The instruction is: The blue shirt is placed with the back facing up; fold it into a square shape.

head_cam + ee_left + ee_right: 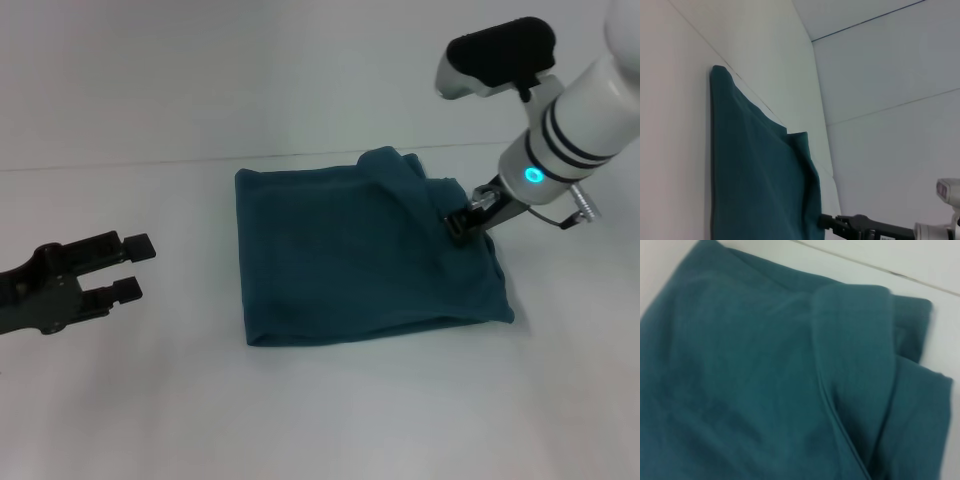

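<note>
The blue shirt [340, 260] lies on the white table [330, 420] folded into a rough square, plain fabric up. A raised fold runs from its far edge toward its right side. There my right gripper [456, 224] sits low on the cloth, shut on that fold. In the left wrist view the blue shirt [750, 175] lies flat, with the right gripper [827, 223] at its edge. The right wrist view is filled by the blue shirt [740, 365] with its overlapping layers. My left gripper [135, 267] hovers left of the shirt, open and holding nothing.
The table's far edge [120, 165] meets a pale wall behind the shirt. Bare white tabletop surrounds the shirt on the left, front and right.
</note>
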`<state>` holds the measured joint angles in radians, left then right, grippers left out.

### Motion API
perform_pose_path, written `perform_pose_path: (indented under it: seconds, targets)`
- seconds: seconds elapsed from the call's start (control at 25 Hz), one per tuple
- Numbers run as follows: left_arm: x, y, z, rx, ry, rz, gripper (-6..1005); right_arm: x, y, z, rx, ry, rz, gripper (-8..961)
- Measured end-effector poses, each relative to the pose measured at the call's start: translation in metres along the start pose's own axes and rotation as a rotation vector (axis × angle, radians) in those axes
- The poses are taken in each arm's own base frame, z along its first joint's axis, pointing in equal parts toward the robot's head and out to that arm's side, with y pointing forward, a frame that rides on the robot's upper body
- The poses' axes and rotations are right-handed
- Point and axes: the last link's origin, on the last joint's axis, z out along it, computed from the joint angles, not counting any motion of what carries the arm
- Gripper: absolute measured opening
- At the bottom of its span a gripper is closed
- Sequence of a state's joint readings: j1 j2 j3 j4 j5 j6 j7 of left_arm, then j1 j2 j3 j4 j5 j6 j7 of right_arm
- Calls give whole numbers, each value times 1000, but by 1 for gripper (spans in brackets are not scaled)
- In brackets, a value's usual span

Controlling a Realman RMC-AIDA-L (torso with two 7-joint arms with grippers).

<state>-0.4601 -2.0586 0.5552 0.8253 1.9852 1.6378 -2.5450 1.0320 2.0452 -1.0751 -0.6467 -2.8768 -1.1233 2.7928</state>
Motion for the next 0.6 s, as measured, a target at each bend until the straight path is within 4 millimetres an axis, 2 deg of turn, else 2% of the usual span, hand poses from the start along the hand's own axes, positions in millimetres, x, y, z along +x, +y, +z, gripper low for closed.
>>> perform_pose_path:
  seconds: [0.32,0.6]
  targets:
    - [1,0,1,4,7,-1,787,14,-23,-7,17,-11,90,21]
    - [0,-2,4,-4,0,-13,786,11,-36,-8,27,-81,153,21]
